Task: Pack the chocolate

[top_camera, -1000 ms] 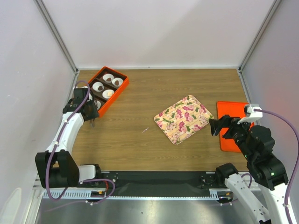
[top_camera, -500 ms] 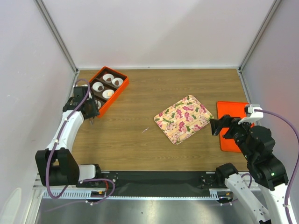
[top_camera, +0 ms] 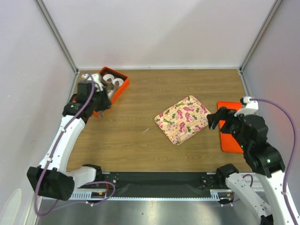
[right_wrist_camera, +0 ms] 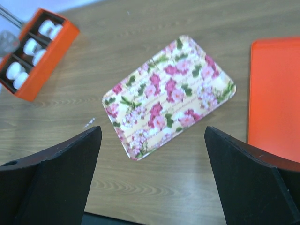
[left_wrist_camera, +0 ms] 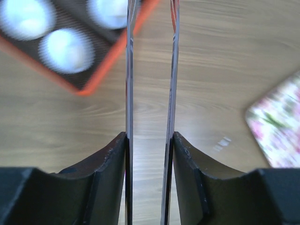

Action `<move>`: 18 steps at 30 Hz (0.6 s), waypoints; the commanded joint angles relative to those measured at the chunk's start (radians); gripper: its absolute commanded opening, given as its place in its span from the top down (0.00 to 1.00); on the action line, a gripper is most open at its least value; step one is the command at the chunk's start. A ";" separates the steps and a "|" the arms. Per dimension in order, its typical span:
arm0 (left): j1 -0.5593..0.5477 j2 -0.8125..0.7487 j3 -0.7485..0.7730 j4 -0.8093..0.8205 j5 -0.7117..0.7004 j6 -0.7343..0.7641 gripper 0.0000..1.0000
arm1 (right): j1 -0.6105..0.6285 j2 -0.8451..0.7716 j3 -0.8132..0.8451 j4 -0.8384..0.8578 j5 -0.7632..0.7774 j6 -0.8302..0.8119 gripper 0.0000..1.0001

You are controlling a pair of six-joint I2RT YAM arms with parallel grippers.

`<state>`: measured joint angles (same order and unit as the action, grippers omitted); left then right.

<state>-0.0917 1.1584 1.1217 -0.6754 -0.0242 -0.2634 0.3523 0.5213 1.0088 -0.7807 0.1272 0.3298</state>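
Note:
I can make out chocolate pieces in the orange box. My left gripper (top_camera: 97,104) (left_wrist_camera: 150,138) is shut on thin metal tweezers (left_wrist_camera: 129,70). It hovers at the near right corner of the orange box (top_camera: 123,89) (left_wrist_camera: 108,63). Nothing shows between the tweezer blades. The box holds white paper cups (top_camera: 108,77) (left_wrist_camera: 65,49) (right_wrist_camera: 33,45) in dark compartments. My right gripper (top_camera: 213,119) (right_wrist_camera: 152,131) is wide open and empty, above the table. It is by the right edge of the pink-flowered tray (top_camera: 183,119) (right_wrist_camera: 168,96). The tray looks bare.
A flat orange lid (top_camera: 228,140) (right_wrist_camera: 274,93) lies at the right, partly under my right arm. Grey walls close in the table on the left, back and right. A small white speck (top_camera: 146,131) lies on the wood left of the tray.
My left arm has lifted and swung toward the back, bringing the tweezers over the box's near corner. My right gripper has shifted slightly toward the back.

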 commanded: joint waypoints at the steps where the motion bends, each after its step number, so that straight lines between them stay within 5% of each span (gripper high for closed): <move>1: -0.177 -0.026 0.066 0.028 0.067 -0.022 0.53 | 0.001 0.078 0.034 -0.018 0.035 0.096 0.01; 9: -0.503 -0.046 0.009 0.145 0.075 -0.056 0.53 | -0.013 0.278 0.059 -0.114 0.256 0.345 0.02; 18: -0.614 -0.075 -0.125 0.243 0.103 -0.073 0.53 | -0.297 0.503 0.068 0.072 0.068 0.273 0.06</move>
<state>-0.6991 1.1244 1.0340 -0.5110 0.0864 -0.3115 0.1158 0.9817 1.0298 -0.7990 0.2432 0.6022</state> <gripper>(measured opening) 0.469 0.952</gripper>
